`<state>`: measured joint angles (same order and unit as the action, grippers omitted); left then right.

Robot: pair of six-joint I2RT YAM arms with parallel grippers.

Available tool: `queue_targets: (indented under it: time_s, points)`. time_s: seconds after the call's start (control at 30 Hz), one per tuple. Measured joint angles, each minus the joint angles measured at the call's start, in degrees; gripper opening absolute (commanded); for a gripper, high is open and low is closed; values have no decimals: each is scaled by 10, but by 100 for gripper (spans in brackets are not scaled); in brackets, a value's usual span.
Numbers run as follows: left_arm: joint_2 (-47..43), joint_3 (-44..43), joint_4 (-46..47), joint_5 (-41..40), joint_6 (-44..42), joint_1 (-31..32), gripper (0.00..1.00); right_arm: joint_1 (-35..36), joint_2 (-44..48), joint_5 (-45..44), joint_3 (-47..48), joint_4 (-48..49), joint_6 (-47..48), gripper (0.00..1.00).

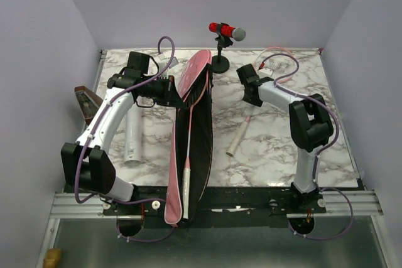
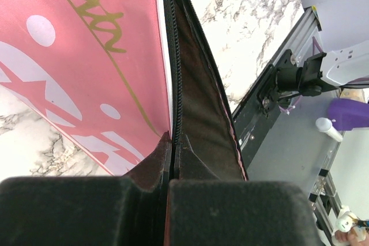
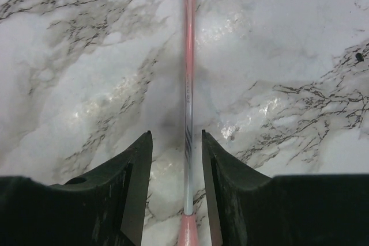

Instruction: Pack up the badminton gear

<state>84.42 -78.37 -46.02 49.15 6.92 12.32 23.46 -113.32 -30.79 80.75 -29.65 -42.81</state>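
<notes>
The long pink bag lies down the middle of the table, unzipped, its black inside showing. My left gripper is shut on the bag's zipper edge near the far end. One racket lies inside the bag, its white handle toward the near end. The second racket lies on the table right of the bag, its white handle toward me. My right gripper is open and low over the table, its jaws on either side of this racket's thin pink shaft without touching it. The white tube lies left of the bag.
A red microphone on a black stand is at the back, just right of the bag's far tip. A brown wedge-shaped box sits beyond the table's left edge. The marble table ends at a metal rail at the near side.
</notes>
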Motion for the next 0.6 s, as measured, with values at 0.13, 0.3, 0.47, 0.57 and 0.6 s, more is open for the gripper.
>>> queue_targets:
  time_s: [0.13,0.3,0.47,0.57,0.6]
  points:
    - [-4,0,0,0,0,0,0,-12,-27,-9,9,-5,9,46]
    - [-5,0,0,0,0,0,0,-25,-48,-15,23,-8,19,34]
    - [-5,0,0,0,0,0,0,-27,-50,-15,21,-1,26,2]
    - [-5,0,0,0,0,0,0,-27,-42,-19,4,17,28,0]
    - [-5,0,0,0,0,0,0,-27,-35,-19,-7,26,27,0]
